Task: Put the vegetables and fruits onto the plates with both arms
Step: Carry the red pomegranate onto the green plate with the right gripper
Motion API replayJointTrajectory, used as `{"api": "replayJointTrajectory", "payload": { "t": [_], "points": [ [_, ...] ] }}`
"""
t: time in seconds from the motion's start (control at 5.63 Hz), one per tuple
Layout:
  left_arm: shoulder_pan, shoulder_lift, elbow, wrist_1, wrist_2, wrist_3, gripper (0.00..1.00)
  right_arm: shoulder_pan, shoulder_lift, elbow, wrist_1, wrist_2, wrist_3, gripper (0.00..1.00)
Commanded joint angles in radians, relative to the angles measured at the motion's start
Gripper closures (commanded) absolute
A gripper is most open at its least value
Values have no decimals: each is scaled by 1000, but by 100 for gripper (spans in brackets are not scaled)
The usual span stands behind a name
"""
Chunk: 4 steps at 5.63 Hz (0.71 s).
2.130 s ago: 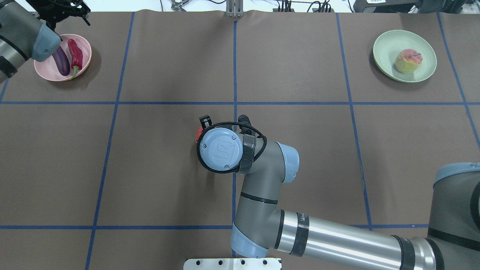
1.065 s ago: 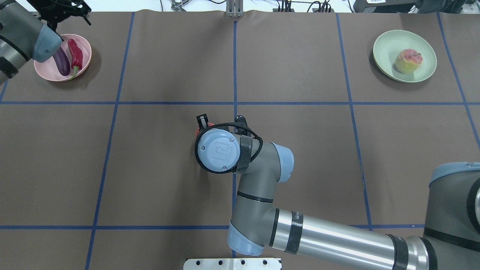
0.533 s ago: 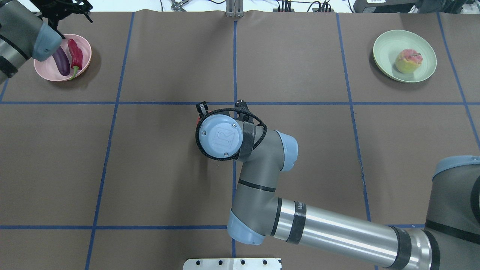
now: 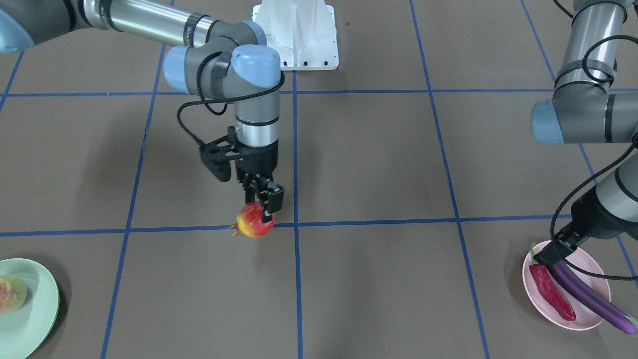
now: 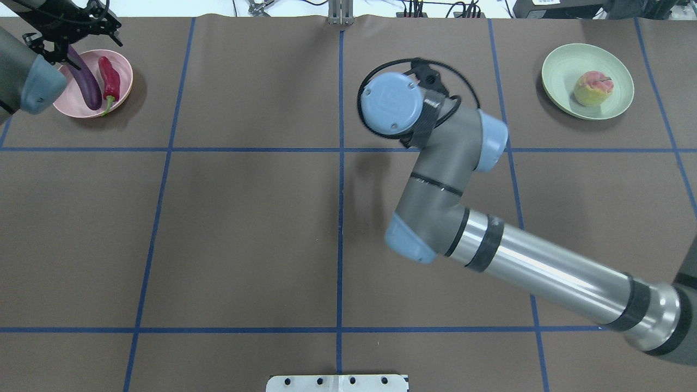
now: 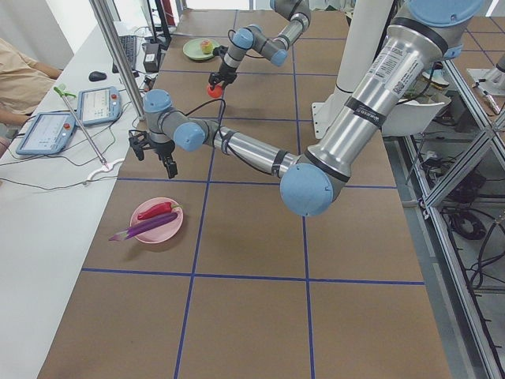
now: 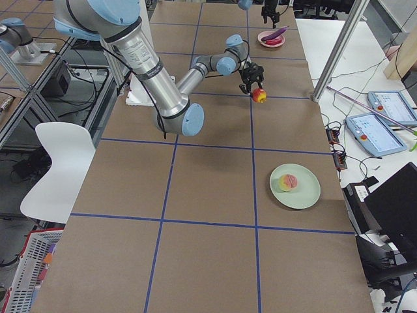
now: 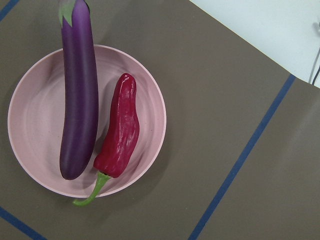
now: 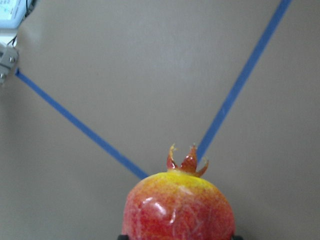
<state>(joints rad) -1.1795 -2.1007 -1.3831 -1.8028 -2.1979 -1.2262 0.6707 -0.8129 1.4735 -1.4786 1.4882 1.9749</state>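
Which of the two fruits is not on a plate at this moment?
The pomegranate with the spiky crown: the right gripper holds it above the table, while the peach lies on the green plate.

Overhead: from behind the robot, looked forward and down on the table (image 5: 245, 245)
Front-facing: faced the robot, steeply down; white pedestal (image 4: 299, 35) at top
Sides: looked along the table from its ends, far off
Wrists: close, downward; left saw the pink plate (image 8: 35, 125), right the pomegranate (image 9: 178, 210)
Shared: that plate, in five views
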Motion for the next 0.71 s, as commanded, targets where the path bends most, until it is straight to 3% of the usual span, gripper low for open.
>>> {"api": "replayJointTrajectory", "payload": {
  "t": [0.0,0.18,0.36,0.53],
  "points": [
    [17,51,-66,-1,6,8,0,212,-125,-10,0,18,-311,100],
    [21,56,-69,-1,6,7,0,251,-158,-66,23,-6,-352,100],
    [29,57,-68,-1,6,8,0,256,-163,-191,140,-128,-352,100],
    [52,57,-66,-1,7,-1,0,282,-166,-294,232,-155,-353,100]
  ]
}}
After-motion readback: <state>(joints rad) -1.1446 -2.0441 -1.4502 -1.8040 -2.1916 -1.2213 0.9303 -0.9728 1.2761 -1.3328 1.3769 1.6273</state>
